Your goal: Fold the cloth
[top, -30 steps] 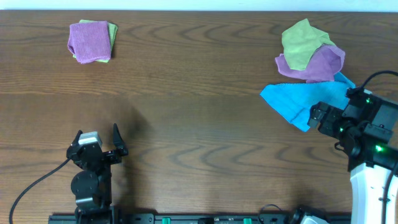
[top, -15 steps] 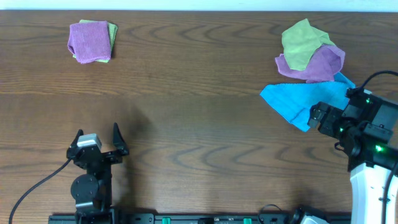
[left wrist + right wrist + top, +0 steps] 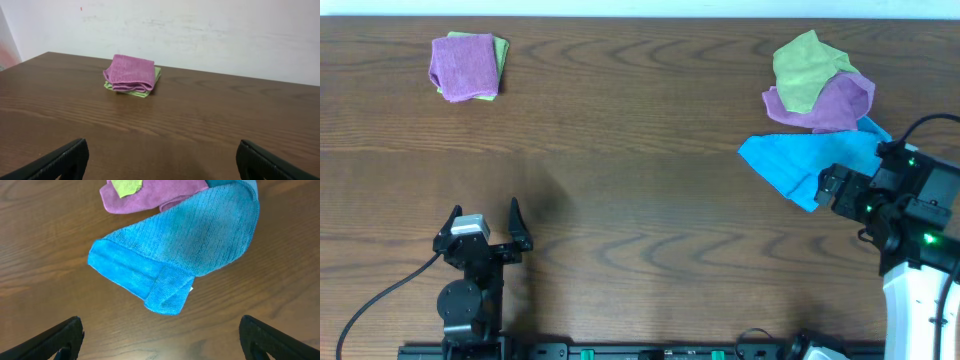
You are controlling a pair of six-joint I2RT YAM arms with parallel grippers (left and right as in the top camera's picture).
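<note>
So here's where we're at: the left arm is near the near edge of the table (image 3: 650, 150), the right arm is reached out over the right side, and nothing is grabbed. The left gripper (image 3: 484, 212) is spread fully wide and empty. From its wrist view we're looking across bare wood at a folded purple towel (image 3: 131, 72) sitting neatly on a folded yellow-green cloth (image 3: 156, 75) in the far left corner, which looks like a "done" stack.

The right gripper (image 3: 830, 188) is also wide open with nothing in it, and it hangs over the near end of the blue cloth (image 3: 795, 160).

The cloth (image 3: 830, 105) we reckon needs folding is the crumpled purple one in the pile on the far right. It's sandwiched: a loose yellow-green cloth (image 3: 805, 70) is draped over its top and the blue one pokes out from under it. That's probably why the right arm is the one close by, since the pile is on its side. We'd guess the purple has to be dragged out and flattened before any folding. We can't make out its label from here.
</note>
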